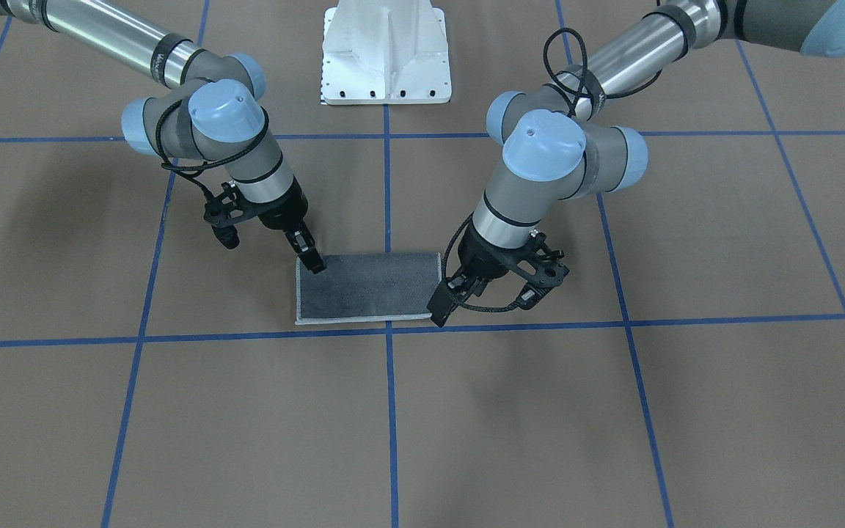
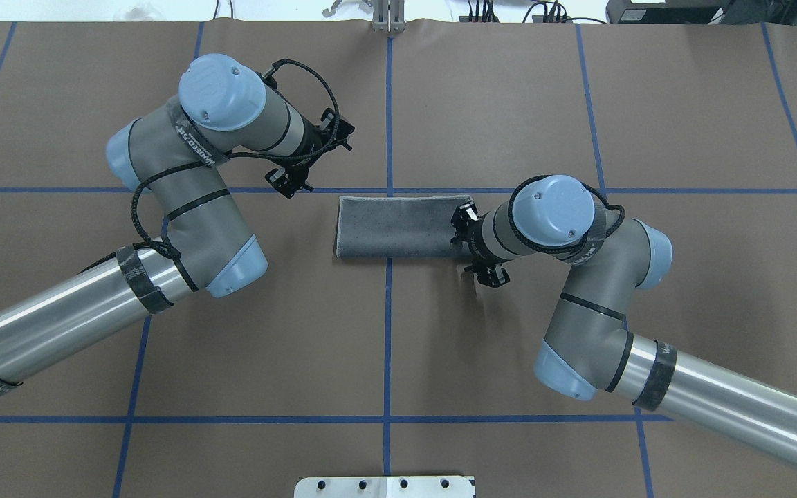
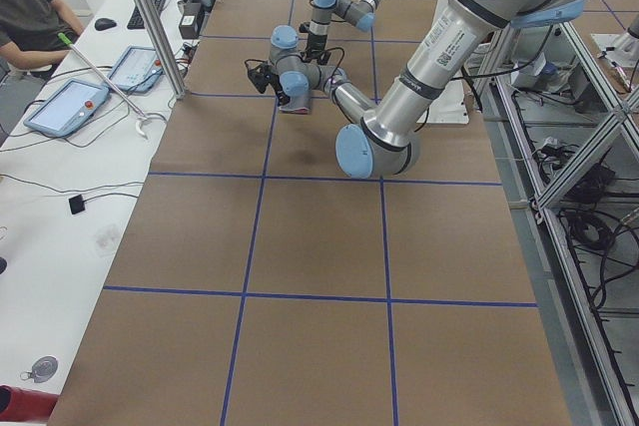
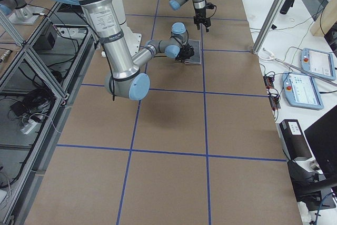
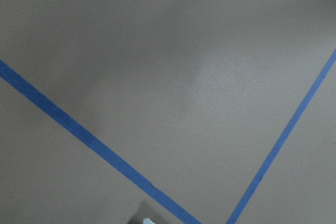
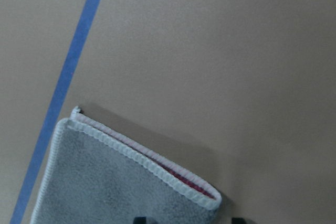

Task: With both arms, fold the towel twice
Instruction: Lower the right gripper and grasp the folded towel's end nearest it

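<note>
One fold looks done: the towel (image 1: 367, 287) lies as a flat dark grey rectangle near the middle of the table (image 1: 613, 425), well away from every corner. Its long sides run parallel to the robot's edge, and the right wrist view shows two stitched layers at one corner with a sliver of pink between them. The second fold, short end over short end as I judge it, is not yet done. The right gripper (image 1: 314, 262) sits at the short end facing the table's right end, at the corner nearer the robot's edge. Its fingertips (image 6: 140, 219) are spread apart with the towel's edge between them; whether they touch the cloth is unclear. The left gripper (image 1: 439, 311) is by the diagonally opposite corner, on the operators' side, yet its wrist camera sees almost only bare table and blue tape lines (image 5: 79, 129) — so it seems to hang off the cloth. Its fingers are wide apart, as seen from the front and from overhead. In both side views the towel is too small to add anything.
</note>
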Tool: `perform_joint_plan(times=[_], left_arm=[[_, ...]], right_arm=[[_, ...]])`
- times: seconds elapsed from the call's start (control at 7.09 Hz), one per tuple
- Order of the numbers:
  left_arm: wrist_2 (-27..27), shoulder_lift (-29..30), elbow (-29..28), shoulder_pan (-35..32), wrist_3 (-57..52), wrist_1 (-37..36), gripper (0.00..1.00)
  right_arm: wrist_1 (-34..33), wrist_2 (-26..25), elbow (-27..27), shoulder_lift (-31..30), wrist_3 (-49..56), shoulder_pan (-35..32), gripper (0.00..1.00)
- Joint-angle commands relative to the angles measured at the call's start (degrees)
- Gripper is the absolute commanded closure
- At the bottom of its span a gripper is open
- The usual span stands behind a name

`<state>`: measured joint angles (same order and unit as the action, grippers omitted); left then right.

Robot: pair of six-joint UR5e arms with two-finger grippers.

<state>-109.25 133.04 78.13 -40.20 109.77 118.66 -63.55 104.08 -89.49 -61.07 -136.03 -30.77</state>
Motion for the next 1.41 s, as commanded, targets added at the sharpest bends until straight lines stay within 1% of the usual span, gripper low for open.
perform_joint_plan(times=[0.0, 0.14, 0.28, 0.42, 0.99, 1.27], left_arm=[[0.0, 0.03, -0.08, 0.03, 0.0, -0.01, 0.0], [0.0, 0.12, -0.17, 0.12, 0.0, -0.01, 0.0], [0.0, 0.2, -0.17, 0.12, 0.0, -0.01, 0.0], [0.0, 0.21, -0.08, 0.12, 0.0, -0.01, 0.0], [0.09, 0.64, -0.17, 0.12, 0.18, -0.1, 0.0], [0.09, 0.65, -0.17, 0.12, 0.09, -0.1, 0.0]], right_arm=[[-0.17, -0.19, 0.19, -0.02, -0.03, 0.18, 0.51], [-0.17, -0.28, -0.07, -0.02, -0.03, 0.18, 0.6], [-0.17, -1.76, -0.25, -0.1, -0.03, 0.97, 0.79], [-0.17, -2.99, -0.25, -0.37, -0.03, 1.84, 0.99], [-0.26, -2.83, -2.26, -0.72, 0.06, 1.85, 1.0], [-0.61, -2.3, -6.99, -3.43, 0.06, 3.07, 1.0]])
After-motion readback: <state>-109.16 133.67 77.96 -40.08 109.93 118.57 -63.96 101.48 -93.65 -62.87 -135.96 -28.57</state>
